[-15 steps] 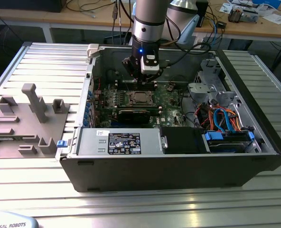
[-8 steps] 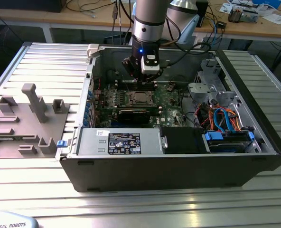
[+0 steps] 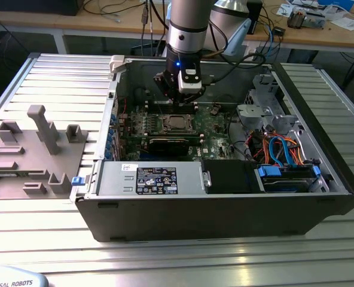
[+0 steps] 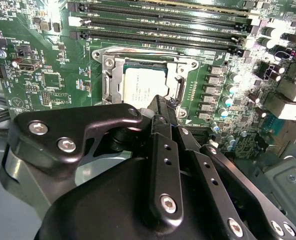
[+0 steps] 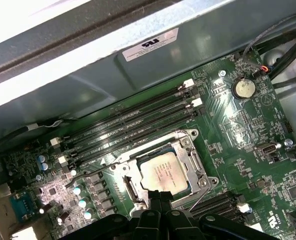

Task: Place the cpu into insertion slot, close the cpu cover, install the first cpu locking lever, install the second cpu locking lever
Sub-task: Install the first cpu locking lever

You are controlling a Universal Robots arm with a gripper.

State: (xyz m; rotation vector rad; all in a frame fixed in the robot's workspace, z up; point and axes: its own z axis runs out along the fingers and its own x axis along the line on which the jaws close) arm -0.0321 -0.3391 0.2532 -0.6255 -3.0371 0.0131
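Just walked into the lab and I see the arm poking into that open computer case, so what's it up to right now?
A single robot arm is reaching down into the open computer case, with its claw poised right at the edge of the insertion slot on the green motherboard. The cpu is already seated in the slot, and the cpu cover lies closed around it, the chip's silver top showing through its window. The claw carries nothing.

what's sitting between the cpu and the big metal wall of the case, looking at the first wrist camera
In the first wrist view, a bank of long black memory slots on the green board runs between the cpu, framed by the cpu cover, and the grey case wall.
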